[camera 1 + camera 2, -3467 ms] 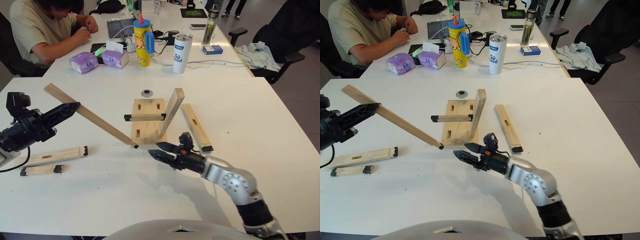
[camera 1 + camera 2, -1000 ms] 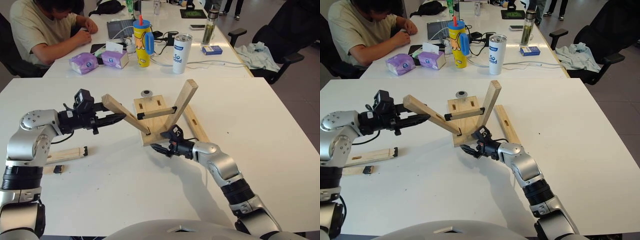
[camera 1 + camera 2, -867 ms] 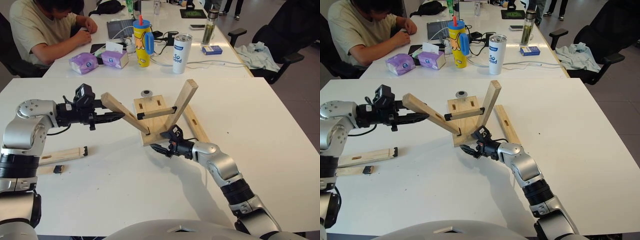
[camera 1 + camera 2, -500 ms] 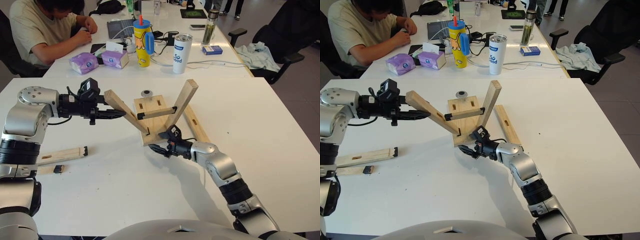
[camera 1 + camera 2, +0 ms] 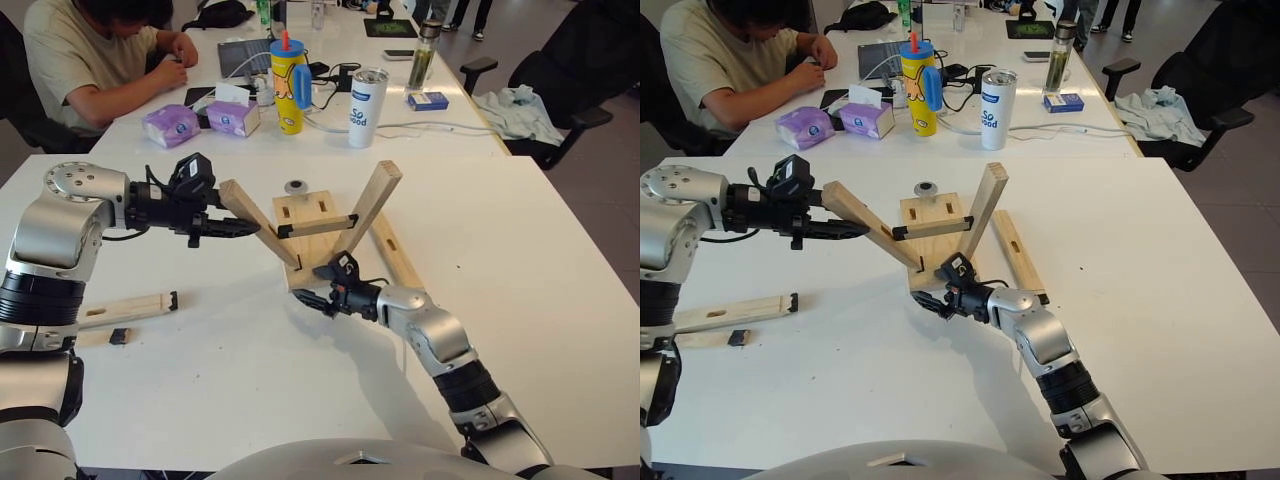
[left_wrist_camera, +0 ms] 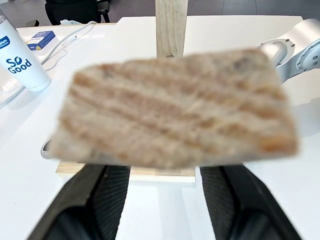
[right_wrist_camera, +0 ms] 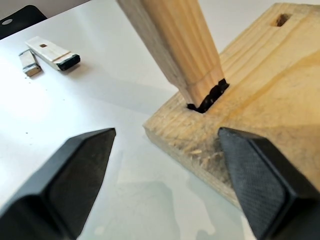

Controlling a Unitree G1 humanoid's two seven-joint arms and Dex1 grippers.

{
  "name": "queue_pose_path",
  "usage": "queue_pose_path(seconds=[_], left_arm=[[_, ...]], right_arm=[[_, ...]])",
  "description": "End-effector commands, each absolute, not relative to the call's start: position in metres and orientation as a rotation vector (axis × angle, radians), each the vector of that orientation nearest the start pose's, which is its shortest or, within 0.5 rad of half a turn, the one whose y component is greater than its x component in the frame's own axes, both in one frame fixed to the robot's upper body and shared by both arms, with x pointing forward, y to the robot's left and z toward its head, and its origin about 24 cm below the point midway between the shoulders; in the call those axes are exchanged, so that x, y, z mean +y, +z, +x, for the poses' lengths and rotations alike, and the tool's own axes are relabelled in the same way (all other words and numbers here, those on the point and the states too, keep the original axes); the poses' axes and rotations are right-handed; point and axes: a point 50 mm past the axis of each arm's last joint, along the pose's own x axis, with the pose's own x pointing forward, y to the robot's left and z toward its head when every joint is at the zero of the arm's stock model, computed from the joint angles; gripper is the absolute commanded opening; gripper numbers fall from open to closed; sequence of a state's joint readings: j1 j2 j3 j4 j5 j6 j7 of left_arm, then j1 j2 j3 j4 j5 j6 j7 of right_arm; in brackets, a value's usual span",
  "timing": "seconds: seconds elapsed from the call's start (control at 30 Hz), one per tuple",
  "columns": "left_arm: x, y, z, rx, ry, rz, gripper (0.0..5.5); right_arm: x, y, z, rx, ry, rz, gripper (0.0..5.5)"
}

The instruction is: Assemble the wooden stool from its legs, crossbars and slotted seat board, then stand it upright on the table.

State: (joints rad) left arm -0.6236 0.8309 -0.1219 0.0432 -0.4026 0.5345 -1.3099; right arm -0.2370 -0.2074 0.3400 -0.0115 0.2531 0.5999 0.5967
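Wooden leg, seat board, lettered tumbler

Left gripper swung leg into seat board slot.

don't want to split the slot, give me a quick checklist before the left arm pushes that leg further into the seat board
1. Left tool grips the held leg: ok, shut on it.
2. Held leg's lower end is in the seat board slot: ok, black tip sits in the slot.
3. Held leg is square to the board: not ok, it leans.
4. Right tool steadies the board: not ok, open, straddling the near corner.
5. Second leg with crossbar is seated: cannot tell, it leans too.
6. Spare parts are out of the way: ok, third leg, fourth leg and short crossbar lie apart.
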Motion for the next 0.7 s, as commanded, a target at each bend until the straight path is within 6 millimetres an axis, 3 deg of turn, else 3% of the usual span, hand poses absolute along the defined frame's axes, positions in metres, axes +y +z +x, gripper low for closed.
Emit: queue_pose_path(seconds=[0.03,0.27,0.57,0.7], left_arm=[[0.179,0.149,0.295,0.399,-1.367,0.249,2.01],[0.171,0.117,0.301,0.427,-1.289,0.165,2.01],[0.166,0.104,0.303,0.456,-1.291,0.251,2.01],[0.150,0.104,0.306,0.423,-1.331,0.292,2.01]], right_arm=[[-0.080,-0.003,0.234,0.708,0.943,0.040,3.81],[-0.082,-0.010,0.234,0.723,0.943,0.040,3.81],[-0.078,-0.006,0.241,0.620,0.924,0.091,3.81],[-0.076,-0.013,0.239,0.635,0.923,0.093,3.81]])
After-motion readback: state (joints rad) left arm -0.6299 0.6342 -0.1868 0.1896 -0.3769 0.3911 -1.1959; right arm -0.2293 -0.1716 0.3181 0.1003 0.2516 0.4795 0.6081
